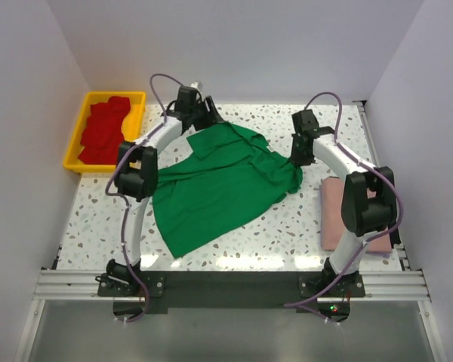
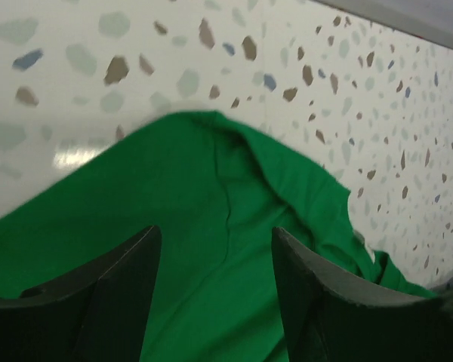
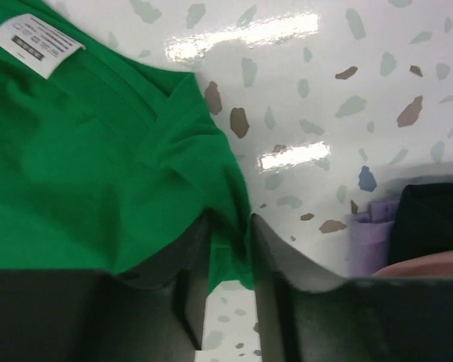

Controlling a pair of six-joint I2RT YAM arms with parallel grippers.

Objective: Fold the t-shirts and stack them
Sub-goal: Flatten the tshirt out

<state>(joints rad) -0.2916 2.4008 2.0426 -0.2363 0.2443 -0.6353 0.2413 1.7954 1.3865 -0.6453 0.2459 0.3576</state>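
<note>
The bright green t-shirt [image 1: 219,188] lies spread and rumpled in the middle of the table. My left gripper [image 1: 202,117] hovers over its far edge; in the left wrist view the left gripper [image 2: 215,253] stands wide open with green cloth [image 2: 211,226] lying flat below and nothing between the fingers. My right gripper [image 1: 297,158] is at the shirt's right corner; in the right wrist view the right gripper [image 3: 230,226] has narrow jaws with a fold of the green t-shirt [image 3: 98,166] pinched between them. A folded dusty pink t-shirt [image 1: 334,215] lies at the right. Red t-shirts [image 1: 102,130] fill the tray.
The yellow tray [image 1: 77,136] sits at the far left, on the table. White walls close in the table on three sides. A white care label [image 3: 36,44] shows on the green shirt's neck. The right arm's elbow hangs over the pink shirt.
</note>
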